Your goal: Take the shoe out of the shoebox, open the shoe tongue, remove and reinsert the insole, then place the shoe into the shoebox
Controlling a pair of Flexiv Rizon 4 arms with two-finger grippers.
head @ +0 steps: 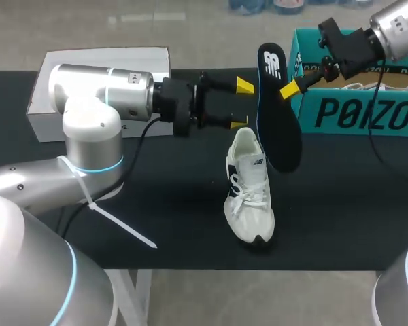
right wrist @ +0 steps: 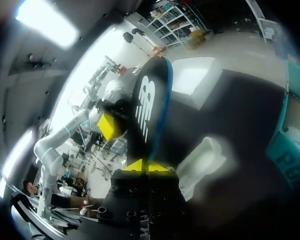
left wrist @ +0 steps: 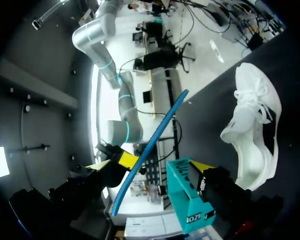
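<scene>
The left arm [head: 88, 129] is nearest; the left end effector [head: 241, 104] is apart, just left of the insole [head: 279, 115]. The right end effector [head: 289, 88] is clamped on the insole above the shoe [head: 250, 197]. The shoe lies on the surface [head: 340, 204], out of the shoebox [head: 353, 112]. Reinserting and boxing seem left.

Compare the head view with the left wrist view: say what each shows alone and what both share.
Head view only: the white box, and the insole's broad black face. Left wrist view only: the insole's thin blue edge, seen edge-on just ahead of the left gripper's open fingers. Both: the right gripper pinching the insole, the white shoe and the teal shoebox.
</scene>
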